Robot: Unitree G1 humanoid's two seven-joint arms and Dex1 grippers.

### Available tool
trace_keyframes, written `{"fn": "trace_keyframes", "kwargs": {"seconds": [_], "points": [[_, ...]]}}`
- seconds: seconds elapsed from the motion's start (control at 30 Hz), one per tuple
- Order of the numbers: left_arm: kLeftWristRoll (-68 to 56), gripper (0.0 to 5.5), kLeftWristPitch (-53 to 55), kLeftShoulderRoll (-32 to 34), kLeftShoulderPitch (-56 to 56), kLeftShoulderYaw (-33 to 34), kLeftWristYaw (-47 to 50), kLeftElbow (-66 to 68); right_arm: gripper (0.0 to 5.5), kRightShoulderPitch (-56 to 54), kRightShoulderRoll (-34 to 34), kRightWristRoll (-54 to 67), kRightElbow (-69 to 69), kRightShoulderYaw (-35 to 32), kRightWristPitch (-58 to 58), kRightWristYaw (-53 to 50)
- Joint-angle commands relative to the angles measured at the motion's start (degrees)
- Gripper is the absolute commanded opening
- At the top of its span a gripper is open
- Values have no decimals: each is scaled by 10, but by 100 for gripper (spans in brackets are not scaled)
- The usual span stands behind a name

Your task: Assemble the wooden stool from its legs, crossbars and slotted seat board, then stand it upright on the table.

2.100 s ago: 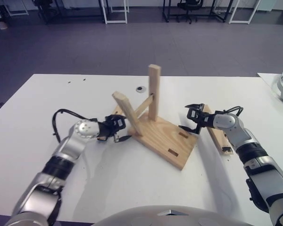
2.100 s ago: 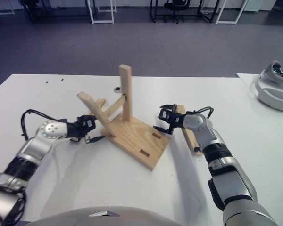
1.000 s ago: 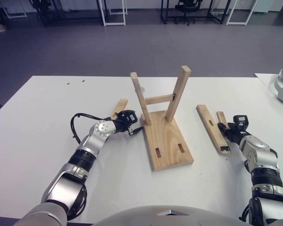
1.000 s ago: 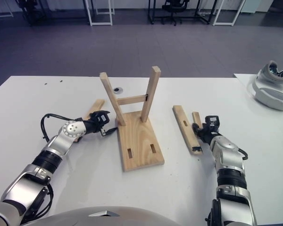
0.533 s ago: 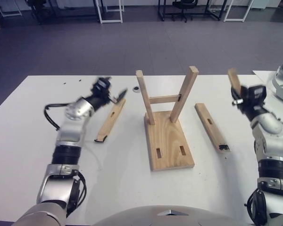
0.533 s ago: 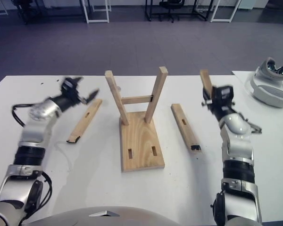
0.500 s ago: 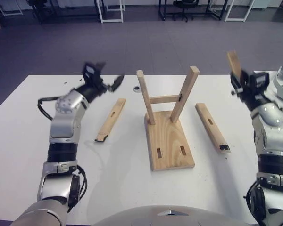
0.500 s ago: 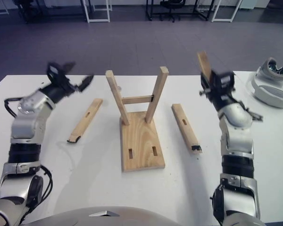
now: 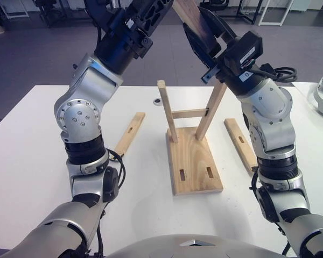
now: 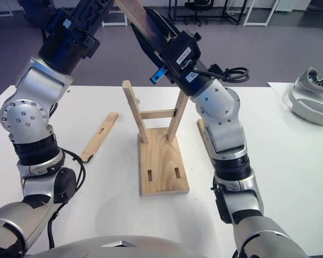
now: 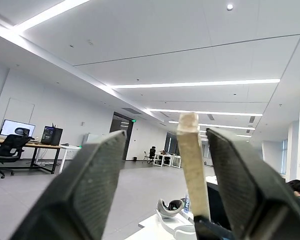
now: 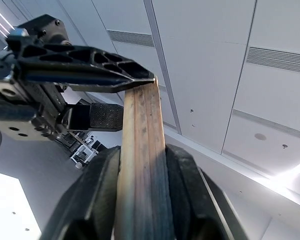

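Right eye view: label [image 10: 182, 54] near crossbar [image 10: 135, 8]

I take this for a large open-plan lab or office hall. My white table [image 9: 21, 161] stands on a wide grey floor [image 9: 43, 59]. Overhead run long ceiling light strips [image 11: 190, 84], and off at the side are a desk monitor [image 11: 17, 128] and a swivel chair [image 11: 5, 150].

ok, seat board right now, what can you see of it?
The seat board is a pale wooden rectangle lying flat on the white table. Two legs stand in its far end, splaying apart upward, joined by a crossbar. Two slots near its near end are empty. Nothing grips it; a loose leg lies apart on each side.
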Motion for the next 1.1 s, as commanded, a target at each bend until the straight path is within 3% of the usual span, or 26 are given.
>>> {"fn": "trace_keyframes", "kwargs": {"seconds": [0.03,0.43,0.47,0.63,0.77,0.97,1.1], "points": [[-27,239,7,-7,-4,-4,8,-4,131,-2,1,-5,-3,9,-9,17],[-58,44,21,4,13,-18,11,-11,131,-5,11,-3,-6,9,-8,17],[-59,43,22,7,15,-18,10,-11,131,-4,11,-3,-8,10,-6,18],[-17,40,16,91,56,18,-19,5,268,18,5,5,-26,11,24,26],[73,40,-39,190,148,80,-81,84,272,98,-26,35,-49,-59,65,18],[205,40,-163,123,220,25,-152,350,272,234,-11,1,-14,-70,39,-14],[249,40,-211,116,221,20,-176,427,272,286,-6,-26,69,-79,-12,-34]]}}
